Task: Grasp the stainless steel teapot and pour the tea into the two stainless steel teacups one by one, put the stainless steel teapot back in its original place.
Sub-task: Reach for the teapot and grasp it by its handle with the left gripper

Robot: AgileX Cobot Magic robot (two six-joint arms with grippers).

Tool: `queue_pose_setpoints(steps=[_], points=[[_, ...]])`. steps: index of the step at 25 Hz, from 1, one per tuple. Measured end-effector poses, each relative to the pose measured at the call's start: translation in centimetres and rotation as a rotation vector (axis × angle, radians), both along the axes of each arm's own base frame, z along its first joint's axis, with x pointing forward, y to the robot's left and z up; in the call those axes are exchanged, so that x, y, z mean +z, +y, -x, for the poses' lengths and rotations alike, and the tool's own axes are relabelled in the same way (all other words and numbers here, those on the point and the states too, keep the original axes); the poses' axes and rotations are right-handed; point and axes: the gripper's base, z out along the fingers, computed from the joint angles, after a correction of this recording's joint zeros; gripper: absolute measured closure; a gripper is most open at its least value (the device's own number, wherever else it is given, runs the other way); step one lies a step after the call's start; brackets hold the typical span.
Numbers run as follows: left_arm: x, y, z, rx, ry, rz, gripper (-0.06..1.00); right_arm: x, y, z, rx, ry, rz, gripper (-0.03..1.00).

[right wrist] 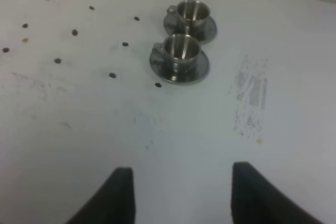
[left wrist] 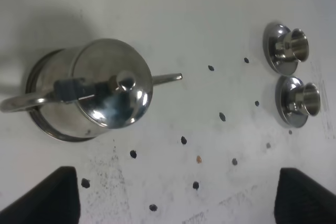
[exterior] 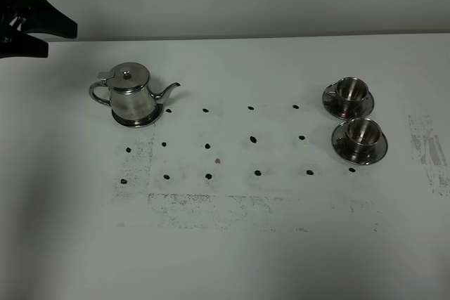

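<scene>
The white table fills the high view, and it has grey scuffed patches near its right edge and along the front of its middle. The left gripper hangs at the far left corner, well apart from everything on the table. In its wrist view its jaws stand wide apart, the black fingertips are at the frame's corners, and only bare table lies between them. The right gripper is out of the high view. Its wrist view shows two dark fingers with a clear gap between them and nothing held, hovering over bare table short of the cups. The teapot stands upright on the left half of the table with its lid down. Its loop handle points left and its thin spout points right toward the cups. Nothing grips or touches it. Well to its right are two saucers, set one behind the other and almost touching. The far cup sits on the far saucer, and the near cup sits on the near saucer. Both cups are upright, with their handles turned toward the teapot's side. A loose grid of small dark dots marks the table between the pot and the cups. One dot lies just beside the pot's base. A tiny orange speck lies among the dots.
</scene>
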Motion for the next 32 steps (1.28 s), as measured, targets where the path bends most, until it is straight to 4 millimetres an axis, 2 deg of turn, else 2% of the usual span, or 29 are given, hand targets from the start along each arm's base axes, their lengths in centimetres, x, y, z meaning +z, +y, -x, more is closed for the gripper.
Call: queue_pose_setpoints(steps=[5, 12, 17, 21, 27, 32], points=[[0.7, -1.2, 0.7, -0.055, -0.014, -0.127, 0.28, 0.0, 0.0, 0.0, 0.000, 0.000, -0.001, 0.56], [3.5, -7.7, 2.5, -0.144, -0.090, -0.499, 0.34, 0.0, 0.0, 0.0, 0.000, 0.000, -0.001, 0.56], [3.4, -10.3, 2.1, -0.189, -0.211, -0.761, 0.34, 0.0, 0.0, 0.0, 0.000, 0.000, -0.001, 0.56], [3.0, -10.6, 1.2, -0.216, -0.290, -0.898, 0.34, 0.0, 0.0, 0.0, 0.000, 0.000, -0.001, 0.56], [2.1, -9.7, -0.5, -0.129, -0.343, -0.943, 0.34, 0.0, 0.0, 0.0, 0.000, 0.000, -0.001, 0.56], [-0.3, -8.9, -2.6, -0.039, -0.360, -1.016, 0.34, 0.0, 0.0, 0.0, -0.001, 0.000, -0.001, 0.56]])
